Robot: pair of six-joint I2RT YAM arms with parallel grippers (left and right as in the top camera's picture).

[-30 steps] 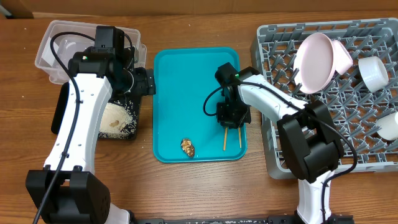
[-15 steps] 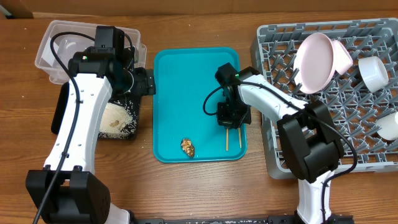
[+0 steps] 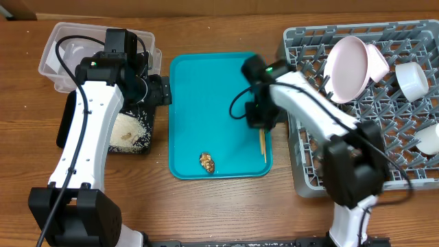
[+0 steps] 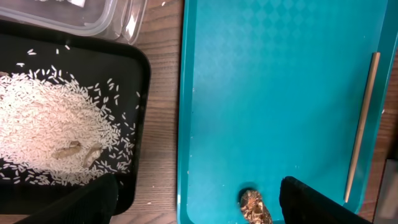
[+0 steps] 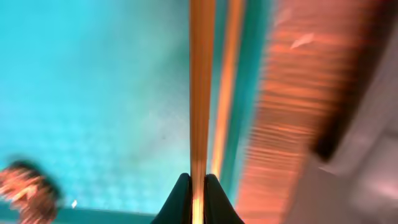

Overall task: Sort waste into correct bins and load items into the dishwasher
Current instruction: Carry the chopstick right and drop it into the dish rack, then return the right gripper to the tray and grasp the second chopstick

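Note:
My right gripper [image 3: 261, 122] is shut on a thin light-wood chopstick [image 5: 200, 93] and holds it over the right side of the teal tray [image 3: 206, 96]. A second stick [image 5: 227, 87] shows blurred right beside it. In the overhead view two chopsticks show, but only one in the left wrist view [image 4: 362, 124]. The brown food lump [image 3: 206, 162] lies at the tray's front. My left gripper [image 4: 199, 205] is open and empty, above the gap between the black tray [image 4: 140, 74] with rice [image 4: 56, 124] and the teal tray. The wrapper is out of view.
The clear tub [image 3: 58, 51] stands behind the black tray [image 3: 147, 147] at the left. The grey dish rack [image 3: 302, 158] at the right holds a pink plate [image 3: 346, 68], a bowl [image 3: 378, 60], a cup [image 3: 413, 81] and another bowl [image 3: 430, 137].
My right gripper has risen and shifted right toward the rack with a chopstick in it. Two sticks showed on the tray before, and two still show overhead. The left arm has not moved.

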